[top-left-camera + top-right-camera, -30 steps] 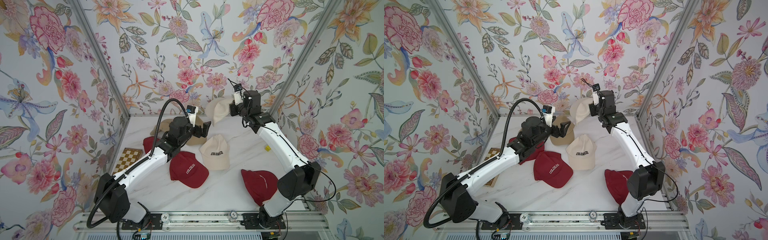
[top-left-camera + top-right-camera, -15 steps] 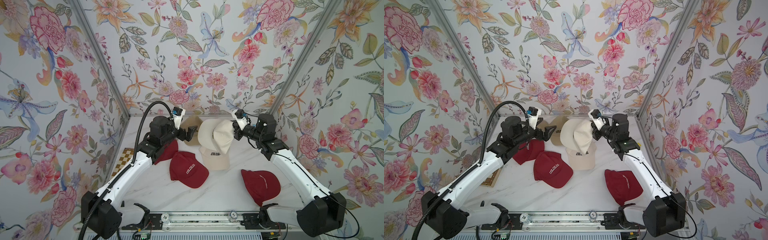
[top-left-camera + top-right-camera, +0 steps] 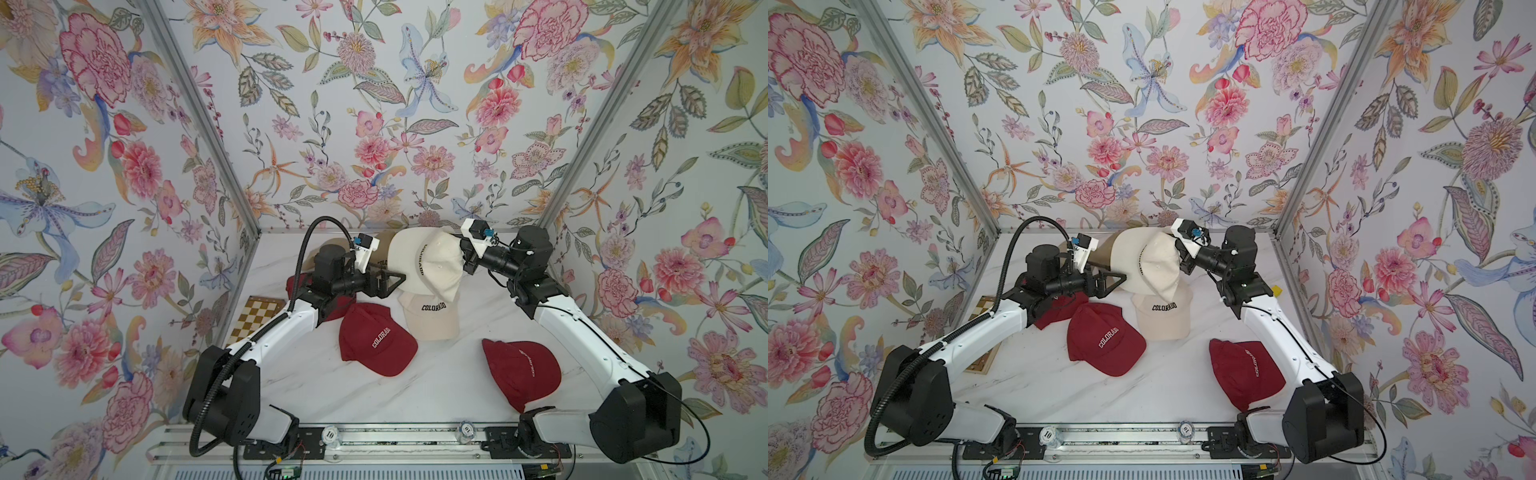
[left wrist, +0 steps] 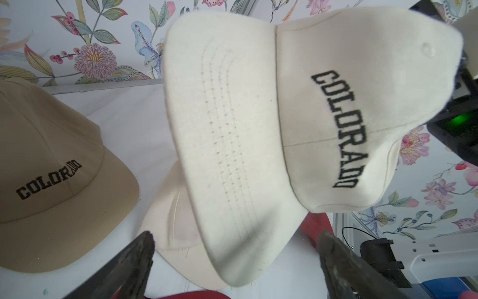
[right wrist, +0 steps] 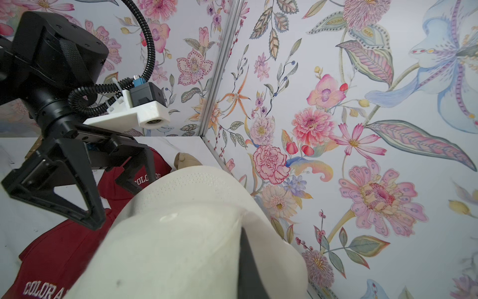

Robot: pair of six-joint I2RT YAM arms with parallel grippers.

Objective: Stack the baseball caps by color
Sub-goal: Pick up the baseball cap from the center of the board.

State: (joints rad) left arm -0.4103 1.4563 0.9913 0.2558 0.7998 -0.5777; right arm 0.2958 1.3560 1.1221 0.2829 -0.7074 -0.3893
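Left gripper (image 3: 395, 284) moved in, spread, at brim edge of raised cream cap (image 3: 432, 257) | right gripper (image 3: 462, 259) clamps crown

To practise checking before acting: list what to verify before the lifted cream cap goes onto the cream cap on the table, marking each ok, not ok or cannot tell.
1. Right gripper shut on the lifted cream cap: ok.
2. Lifted cap off the table: ok.
3. Other cream cap below it, nothing on top: ok.
4. Left gripper open and empty: ok.
5. Left gripper clear of the lifted cap's brim: cannot tell.
6. Lifted cap turned like the one below: not ok, it hangs sideways.
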